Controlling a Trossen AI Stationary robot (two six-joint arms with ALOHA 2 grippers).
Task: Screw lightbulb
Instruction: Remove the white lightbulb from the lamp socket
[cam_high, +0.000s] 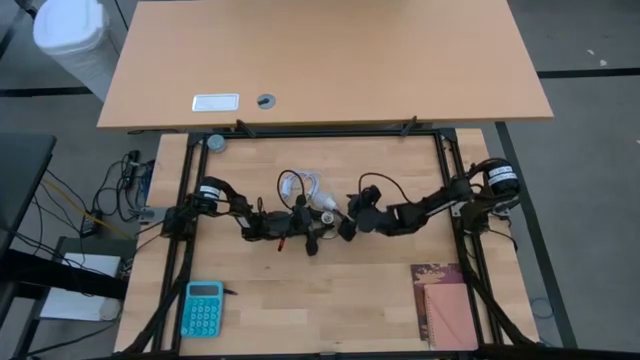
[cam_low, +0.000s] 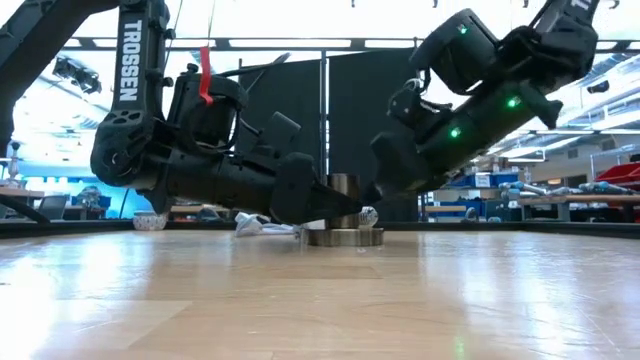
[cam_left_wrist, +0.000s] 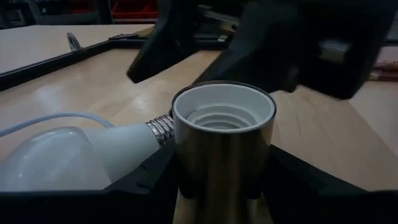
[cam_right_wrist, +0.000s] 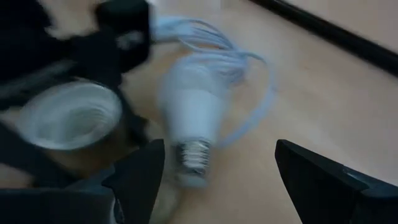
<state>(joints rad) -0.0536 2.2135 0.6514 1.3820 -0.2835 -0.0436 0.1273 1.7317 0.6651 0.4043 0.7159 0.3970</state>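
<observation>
The white pear-shaped lightbulb (cam_right_wrist: 189, 112) lies on its side on the table, its screw base (cam_right_wrist: 194, 155) toward my right gripper; it also shows in the left wrist view (cam_left_wrist: 74, 155) and the high view (cam_high: 325, 207). Next to it stands a brass-coloured socket (cam_left_wrist: 224, 155) with a white threaded inside, on a round base (cam_low: 343, 237). My left gripper (cam_high: 308, 232) is shut on the socket. My right gripper (cam_right_wrist: 214, 180) is open just short of the bulb's screw base, touching nothing, and it also shows in the high view (cam_high: 347, 225). My left gripper pinches the socket's upright barrel (cam_left_wrist: 186, 168) between its two fingers, one on each side. The fingers come level from the table's left. The socket stands upright, open end up, with its round base on the table.
A coiled white cable (cam_high: 300, 185) lies behind the bulb. A teal calculator (cam_high: 203, 308) lies at the near left and a pink notebook (cam_high: 447, 305) on a maroon patterned one at the near right. A black frame rail (cam_high: 320, 133) runs along the far side.
</observation>
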